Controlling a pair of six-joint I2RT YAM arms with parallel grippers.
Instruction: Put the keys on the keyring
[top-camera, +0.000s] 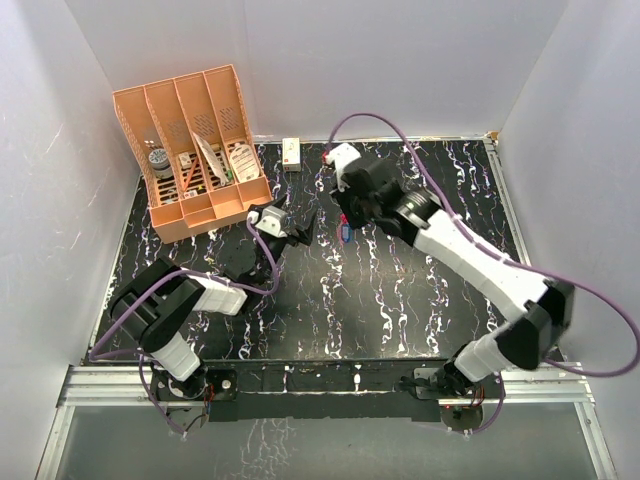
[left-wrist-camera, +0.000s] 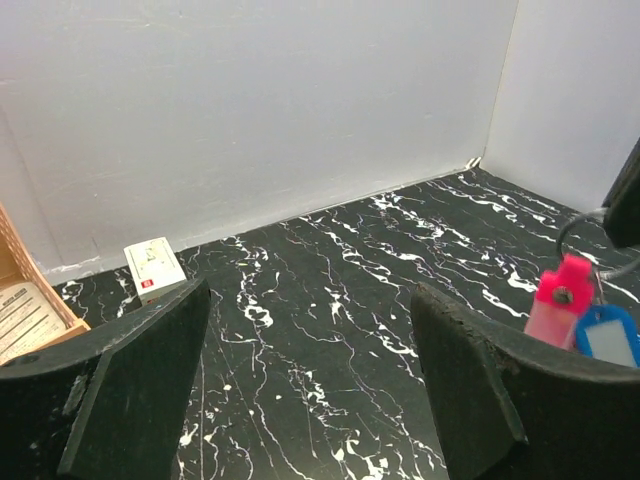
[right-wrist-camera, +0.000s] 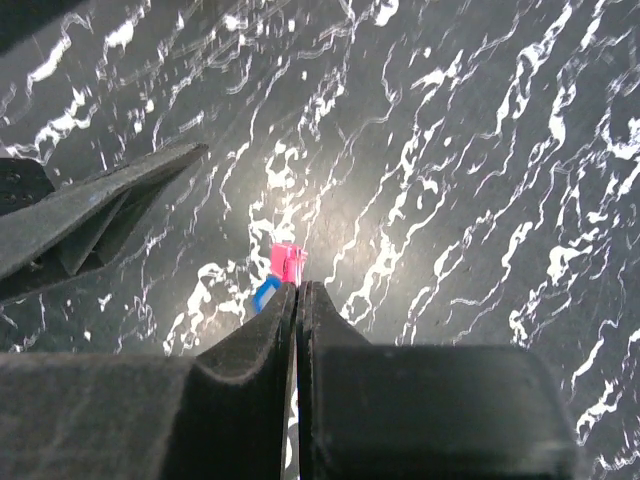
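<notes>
**Presentation stage of threading.** The right fingers (right-wrist-camera: 255, 335) are pressed together, pinching the thin grey wire keyring and holding it above the tabletop (left-wrist-camera: 330, 250), near its middle. The blue-headed key (left-wrist-camera: 610, 335) hangs against the red-pink key tag, just below the keyring. Whether it is already threaded cannot be told, and the pale silvery key shows in no view. The left fingers (left-wrist-camera: 140, 390) are spread wide and empty, facing the back wall, with the keyring off to their right. The next move probably calls for the left fingers to approach squarely and steady the loop or key without knocking it from the pinch.
</notes>
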